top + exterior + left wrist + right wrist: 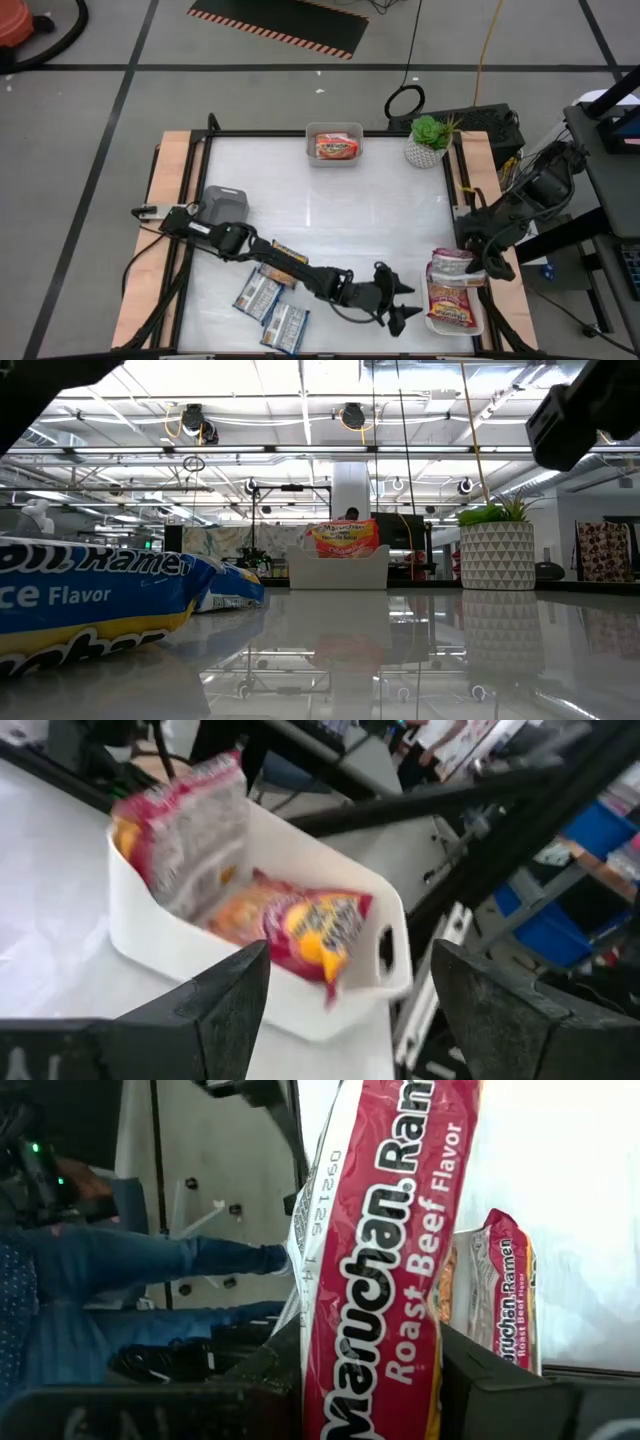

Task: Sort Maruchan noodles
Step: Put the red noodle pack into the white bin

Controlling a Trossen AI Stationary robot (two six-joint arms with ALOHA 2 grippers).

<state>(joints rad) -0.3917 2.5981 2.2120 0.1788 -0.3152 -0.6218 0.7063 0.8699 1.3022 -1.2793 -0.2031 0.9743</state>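
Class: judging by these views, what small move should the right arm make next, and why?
Probably open and release. The right end effector is shut on a maroon packet held upright over the white tray, where another maroon packet already lies.

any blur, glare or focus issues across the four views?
Left wrist view: motion blur, worst on the upright maroon packet in the white tray. Low view: the near blue packet is soft, and the glossy table mirrors the ceiling lights. Right wrist view: the held packet is sharp, with washed-out white behind it. High view: even light, mild sheen.
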